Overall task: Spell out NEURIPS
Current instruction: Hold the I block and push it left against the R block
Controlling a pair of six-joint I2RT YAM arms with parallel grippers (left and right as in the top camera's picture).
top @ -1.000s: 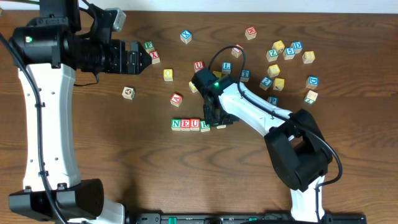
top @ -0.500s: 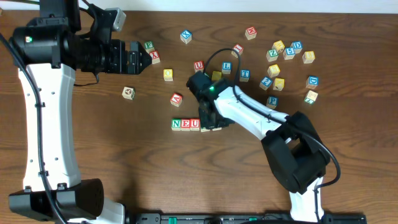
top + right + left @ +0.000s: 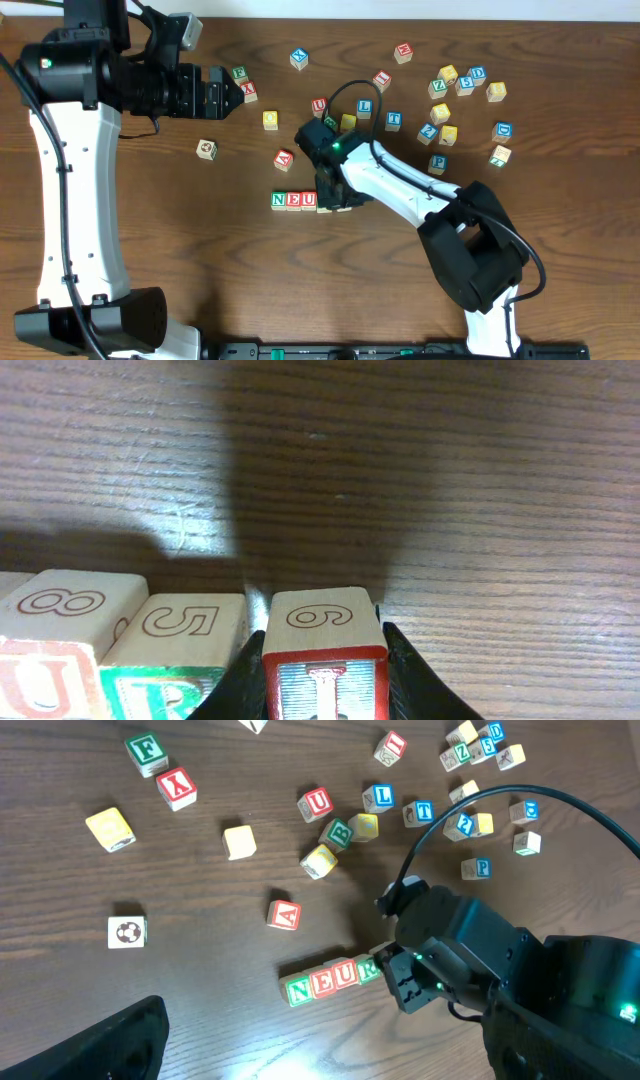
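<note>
Wooden table (image 3: 200, 265), right jaws tight around I cube (image 3: 325, 655) beside NEUR row (image 3: 295, 200); left jaws unclear.

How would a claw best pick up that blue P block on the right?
From straight above, pinching two opposite flat sides of the P block. It sits flat with room all around, so either pair of sides looks free.

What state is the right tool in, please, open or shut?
Shut on the I cube: the right wrist view shows the right tool's fingers pressed against both its sides.
</note>
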